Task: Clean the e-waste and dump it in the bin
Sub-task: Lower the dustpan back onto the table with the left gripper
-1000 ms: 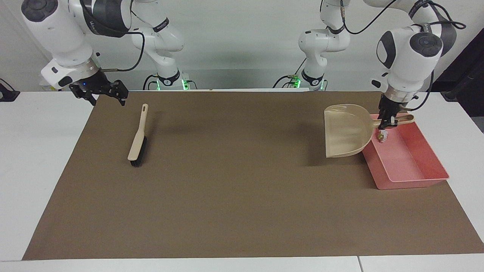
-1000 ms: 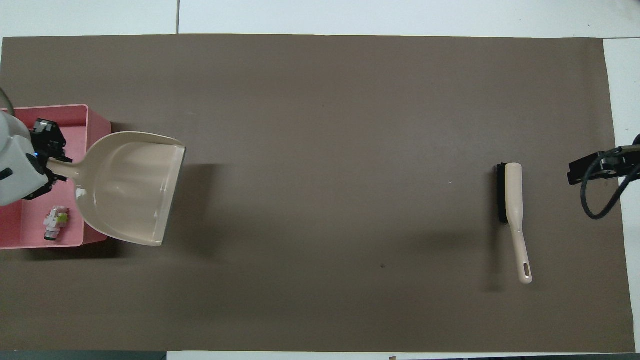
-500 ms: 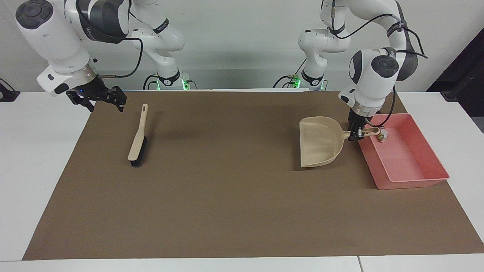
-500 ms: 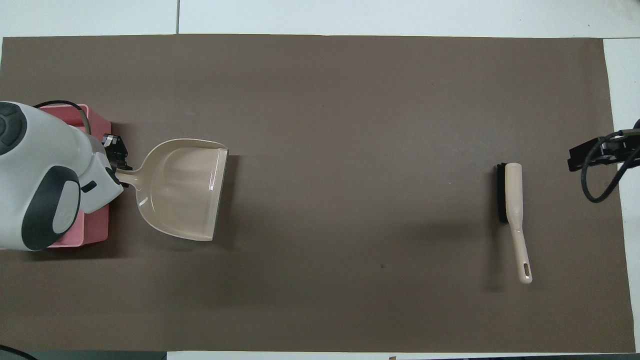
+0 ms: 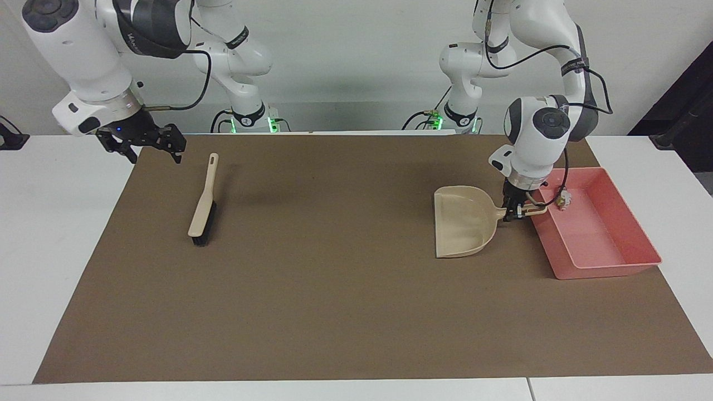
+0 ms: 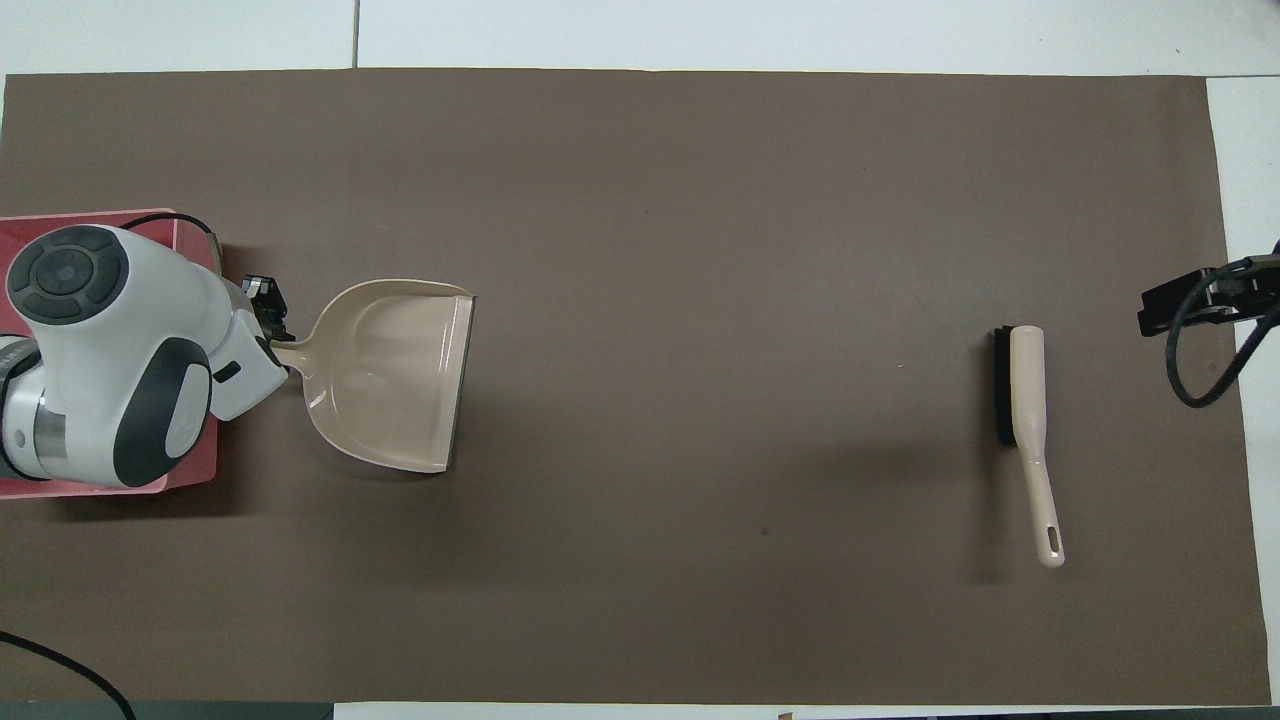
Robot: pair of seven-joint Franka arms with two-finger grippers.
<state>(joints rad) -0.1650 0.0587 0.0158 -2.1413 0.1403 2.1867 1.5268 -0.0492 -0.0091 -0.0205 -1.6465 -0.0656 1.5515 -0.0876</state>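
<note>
Ideally, with our left claw (image 5: 515,213) pinching the dustpan (image 5: 463,229) handle beside the bin (image 5: 607,266), we lower it flat onto the desk (image 5: 334,312) before releasing.

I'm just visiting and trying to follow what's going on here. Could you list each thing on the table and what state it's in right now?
Dustpan: empty, low on the mat beside the bin, held by its handle.
E-waste: lying inside the bin.
Bin: upright on the mat.
Brush: lying flat, untouched.
Left gripper: fingers shut on the dustpan's handle.
Right gripper: open, empty, waiting in the air by the brush.
</note>
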